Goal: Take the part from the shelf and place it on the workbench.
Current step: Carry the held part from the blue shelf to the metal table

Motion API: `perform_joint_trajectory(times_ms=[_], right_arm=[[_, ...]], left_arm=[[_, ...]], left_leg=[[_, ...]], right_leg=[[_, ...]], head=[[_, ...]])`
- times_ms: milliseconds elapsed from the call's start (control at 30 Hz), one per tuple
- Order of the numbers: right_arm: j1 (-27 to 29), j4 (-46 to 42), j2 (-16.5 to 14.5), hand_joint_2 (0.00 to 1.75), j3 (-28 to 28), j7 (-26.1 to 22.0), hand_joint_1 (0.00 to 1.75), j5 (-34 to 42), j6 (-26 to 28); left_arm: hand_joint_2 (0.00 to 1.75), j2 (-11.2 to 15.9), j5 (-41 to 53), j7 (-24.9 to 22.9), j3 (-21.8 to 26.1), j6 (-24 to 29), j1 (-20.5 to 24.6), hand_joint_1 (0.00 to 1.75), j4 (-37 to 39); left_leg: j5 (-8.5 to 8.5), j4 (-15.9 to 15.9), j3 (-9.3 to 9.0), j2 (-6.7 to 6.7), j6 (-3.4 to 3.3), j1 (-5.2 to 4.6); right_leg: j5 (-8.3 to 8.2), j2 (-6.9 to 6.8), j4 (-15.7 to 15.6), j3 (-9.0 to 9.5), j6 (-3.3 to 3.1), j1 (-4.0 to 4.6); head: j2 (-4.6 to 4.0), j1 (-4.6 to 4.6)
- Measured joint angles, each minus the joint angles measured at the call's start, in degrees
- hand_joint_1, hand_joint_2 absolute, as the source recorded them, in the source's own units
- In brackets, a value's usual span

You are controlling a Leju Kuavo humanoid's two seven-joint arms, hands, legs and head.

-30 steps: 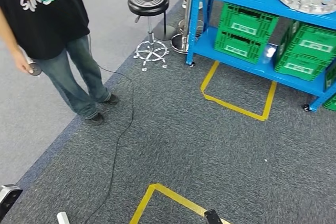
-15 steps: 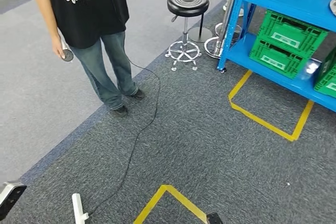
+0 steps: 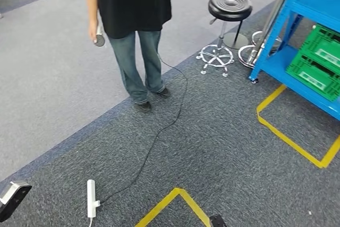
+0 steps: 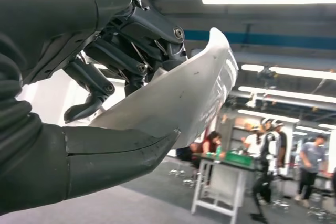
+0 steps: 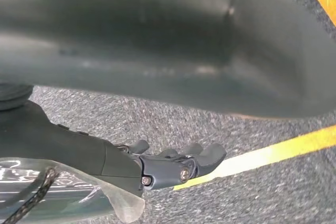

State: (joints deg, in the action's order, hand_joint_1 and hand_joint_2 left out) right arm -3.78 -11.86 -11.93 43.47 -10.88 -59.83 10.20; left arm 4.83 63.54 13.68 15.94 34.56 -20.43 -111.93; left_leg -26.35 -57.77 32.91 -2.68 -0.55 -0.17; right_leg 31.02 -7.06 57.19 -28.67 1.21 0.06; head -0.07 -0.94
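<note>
Carry leg, as I judge it: the part is off the shelf and the workbench is not identifiable.

- Left hand (image 4: 99,45) clamped on the part (image 4: 186,103). The thick thumb (image 4: 118,153) is on one face and the dark fingers (image 4: 130,61) on the other, pinching near one edge.
- Right hand (image 5: 118,163) hangs over the carpet (image 3: 224,152) with its fingers stretched forward. Cannot tell whether it bears on anything. A broad grey curved surface, the hand's own thumb, spans just beside them.
- Part: a pale silver-white shell, smoothly bowed, thin at the rim and glossy, with a few dark specks. It looks rigid and light. It is held in the air, resting on nothing.
- Head view: the blue shelf (image 3: 280,62) with a green crate (image 3: 316,62) sits at the far right. A person (image 3: 136,19) stands ahead beside a black stool (image 3: 229,8).
- A black cable (image 3: 160,131) runs to a white power strip (image 3: 91,198) near the robot's feet.

To do it well:
- Keep the pinch firm, since the hold is near the edge and a swing could lever the shell loose.
- Turn slowly.
- Step clear of the cable and strip.
- Give the person room.
</note>
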Motion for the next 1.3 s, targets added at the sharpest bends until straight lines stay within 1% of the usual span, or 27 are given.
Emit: perform_joint_trajectory(times_ms=[67,133,167,200,233,267,333,400,433,467,500,567,633,700,733,767,800,867,933,967,1000,1067,1133,1200,1233,1267,1300], right_arm=[[0.0,0.0,0.1,0.00,0.0,-0.1,0.00,0.1,0.1],[0.2,0.0,0.1,0.00,0.0,-0.1,0.00,0.3,0.1],[0.4,0.0,0.2,0.00,0.1,-0.1,0.00,0.4,0.1],[0.6,0.0,0.2,0.00,0.1,-0.1,0.00,0.5,0.2],[0.8,0.0,0.3,0.00,0.2,-0.1,0.00,0.6,0.2],[0.9,0.0,0.4,0.00,0.3,-0.1,0.00,0.8,0.3],[1.0,0.0,0.5,0.00,0.4,-0.2,0.00,1.2,0.5],[1.0,0.0,0.6,0.00,0.6,-0.2,0.00,1.5,0.6],[1.0,-0.1,0.6,0.00,0.7,-0.3,0.00,1.6,0.6],[1.0,-0.1,0.6,0.00,0.8,-0.3,0.00,1.7,0.6],[1.0,-0.1,0.6,0.00,0.9,-0.4,0.00,1.8,0.6],[1.1,-0.1,0.7,0.00,1.0,-0.6,0.00,2.1,0.5],[1.3,-0.2,0.7,0.00,1.4,-0.9,0.00,2.5,0.5],[1.5,-0.3,0.8,0.00,1.8,-1.3,0.00,2.9,0.3],[1.6,-0.4,0.8,0.00,2.0,-1.5,0.00,3.1,0.2],[1.6,-0.5,0.9,0.00,2.1,-1.7,0.00,3.2,0.1],[1.6,-0.5,0.9,0.00,2.2,-1.9,0.00,3.3,0.0],[1.6,-0.6,0.9,0.00,2.4,-2.2,0.00,3.4,-0.1],[1.5,-0.7,0.9,0.00,2.5,-2.3,0.00,3.4,-0.1],[1.4,-0.7,0.9,0.00,2.6,-2.3,0.00,3.4,-0.1],[1.4,-0.8,0.9,0.00,2.6,-2.3,0.00,3.4,-0.1],[1.2,-0.9,0.9,0.00,2.7,-2.3,0.00,3.4,-0.1],[1.3,-0.9,0.9,0.00,2.8,-2.3,0.00,3.4,-0.1],[1.6,-0.9,1.0,0.00,2.9,-2.2,0.00,3.4,-0.1],[1.7,-0.9,1.0,0.00,2.9,-2.2,0.00,3.4,-0.1],[1.8,-0.9,1.1,0.00,3.0,-2.2,0.00,3.4,-0.1],[1.8,-0.9,1.1,0.00,3.0,-2.2,0.00,3.3,-0.1]], left_arm=[[1.75,0.1,0.1,-0.2,-0.3,0.2,0.3,1.75,0.3],[1.75,0.3,0.4,-0.6,-1.0,0.4,0.9,1.75,0.8],[1.75,0.3,0.6,-0.7,-1.5,0.5,1.1,1.75,1.2],[1.75,0.4,0.8,-0.8,-2.0,0.5,1.4,1.75,1.6],[1.75,0.4,1.0,-0.9,-2.5,0.6,1.6,1.75,2.0],[1.75,0.5,1.2,-1.0,-3.1,0.7,2.0,1.75,2.6],[1.75,0.6,1.8,-1.3,-4.5,1.1,3.0,1.75,3.8],[1.75,0.9,2.5,-1.8,-6.2,1.8,4.0,1.75,4.9],[1.75,1.0,2.8,-2.1,-6.9,2.1,4.4,1.75,5.4],[1.75,1.2,2.9,-2.4,-7.6,2.3,4.7,1.75,5.7],[1.75,1.4,3.0,-2.8,-8.2,2.6,4.9,1.75,6.1],[1.75,2.0,3.1,-3.4,-9.2,3.0,5.6,1.75,6.7],[1.75,2.6,3.1,-3.9,-10.5,3.3,6.8,1.75,7.4],[1.75,3.1,3.3,-4.3,-11.9,3.4,7.8,1.75,8.2],[1.75,3.3,3.4,-4.5,-12.5,3.4,8.1,1.75,8.5],[1.75,3.5,3.6,-4.7,-13.2,3.4,8.5,1.75,8.9],[1.75,3.7,3.7,-4.9,-13.7,3.3,9.0,1.75,9.1],[1.75,4.1,4.0,-5.3,-14.6,3.3,9.9,1.75,9.5],[1.75,4.6,4.1,-5.7,-15.2,3.3,10.5,1.75,9.8],[1.75,4.8,4.1,-5.8,-15.4,3.3,10.6,1.75,9.9],[1.75,5.0,4.1,-5.9,-15.6,3.3,10.6,1.75,10.0],[1.75,5.3,4.1,-6.0,-15.7,3.4,10.7,1.75,10.2],[1.75,5.4,4.1,-6.0,-16.0,3.4,11.0,1.75,10.4],[1.75,5.4,4.1,-6.1,-16.3,3.4,11.0,1.75,10.6],[1.75,5.4,4.1,-6.1,-16.4,3.4,11.0,1.75,10.7],[1.75,5.4,4.1,-6.3,-16.5,3.4,11.0,1.75,10.8],[1.75,5.4,4.1,-6.4,-16.5,3.4,11.0,1.75,10.8]], left_leg=[[0.30,0.5,-0.12,1.35,-0.60,0.30],[0.34,0.5,-0.05,2.72,-0.92,0.38],[0.35,0.5,-0.05,3.50,-1.02,0.36],[0.33,0.5,-0.09,4.31,-1.05,0.34],[0.32,0.5,-0.15,5.16,-1.05,0.33],[0.30,0.4,-0.24,6.02,-1.02,0.35],[0.15,0.2,-0.24,7.59,-0.76,0.35],[0.09,-0.1,0.17,8.96,-0.17,0.45],[0.20,-0.2,0.42,9.63,0.22,0.55],[0.33,-0.2,0.61,10.31,0.57,0.72],[0.29,-0.3,0.76,10.04,0.89,0.77],[-1.22,-2.9,1.95,7.26,1.43,0.65],[-4.57,-9.7,5.20,3.98,1.92,0.68],[-6.57,-15.8,8.20,3.16,2.17,0.85],[-6.08,-16.2,8.40,3.04,2.15,0.89],[-4.55,-14.2,7.36,2.82,2.01,0.87],[-2.49,-10.4,5.37,2.22,1.72,0.76],[-0.14,-3.1,1.56,-0.05,0.83,0.11],[-0.11,-0.5,0.43,-0.94,0.02,-0.53],[0.01,-0.3,0.52,-0.32,-0.29,-0.63],[0.18,0.0,0.42,0.32,-0.58,-0.51],[0.60,0.7,0.11,1.51,-1.18,-0.16],[0.81,1.0,-0.01,2.73,-1.53,0.03],[0.81,1.0,0.00,4.17,-1.60,0.03],[0.80,0.9,-0.03,4.95,-1.59,0.05],[0.76,0.9,-0.10,5.76,-1.53,0.11],[0.68,0.8,-0.18,6.58,-1.40,0.20]], right_leg=[[2.22,2.84,3.3,-1.55,0.41,-0.15],[5.61,6.02,11.0,-5.40,0.44,-0.27],[6.64,6.57,14.6,-7.44,0.41,-0.25],[6.55,6.85,16.5,-8.78,0.37,-0.22],[5.27,7.04,16.1,-9.11,0.31,-0.21],[3.07,7.34,13.5,-8.39,0.22,-0.24],[-1.24,9.76,5.5,-5.37,0.07,-0.50],[-2.56,11.99,1.1,-3.33,-0.01,-0.69],[-2.37,12.17,0.8,-3.07,-0.13,-0.63],[-2.49,11.50,0.8,-2.89,-0.37,-0.58],[-2.62,10.81,0.6,-2.79,-0.69,-0.56],[-2.76,9.30,0.3,-2.50,-1.34,-0.63],[-2.58,7.56,0.3,-2.35,-1.81,-0.43],[-2.35,5.73,0.3,-2.28,-2.02,-0.19],[-2.25,4.88,0.3,-2.22,-2.04,-0.10],[-2.14,4.12,0.3,-2.09,-2.01,-0.02],[-2.01,3.41,0.3,-1.91,-1.96,0.07],[-1.69,2.15,0.3,-1.57,-1.66,0.32],[-1.45,1.04,0.3,-1.38,-1.16,0.48],[-1.36,0.48,0.2,-1.26,-0.88,0.49],[-1.17,0.36,0.2,-1.24,-0.57,0.40],[0.21,2.77,2.2,-2.09,-0.02,0.21],[3.44,6.11,8.9,-5.41,0.31,0.03],[5.67,6.97,16.0,-9.31,0.55,-0.08],[5.24,7.01,16.9,-10.18,0.66,-0.14],[3.65,7.12,15.6,-9.94,0.75,-0.25],[1.32,7.55,12.2,-8.66,0.84,-0.43]], head=[[0.00,-0.20],[0.00,-0.38],[0.00,-0.38],[0.00,-0.37],[0.00,-0.37],[0.00,-0.37],[0.00,-0.37],[0.00,-0.33],[0.00,-0.31],[0.00,-0.30],[0.00,-0.30],[0.00,-0.02],[0.00,0.21],[0.00,0.21],[0.00,0.21],[0.00,0.21],[0.00,0.20],[0.00,0.18],[0.00,0.16],[0.00,0.16],[0.00,0.17],[0.00,0.04],[0.00,-0.20],[0.00,-0.30],[0.00,-0.31],[0.00,-0.32],[0.00,-0.32]])
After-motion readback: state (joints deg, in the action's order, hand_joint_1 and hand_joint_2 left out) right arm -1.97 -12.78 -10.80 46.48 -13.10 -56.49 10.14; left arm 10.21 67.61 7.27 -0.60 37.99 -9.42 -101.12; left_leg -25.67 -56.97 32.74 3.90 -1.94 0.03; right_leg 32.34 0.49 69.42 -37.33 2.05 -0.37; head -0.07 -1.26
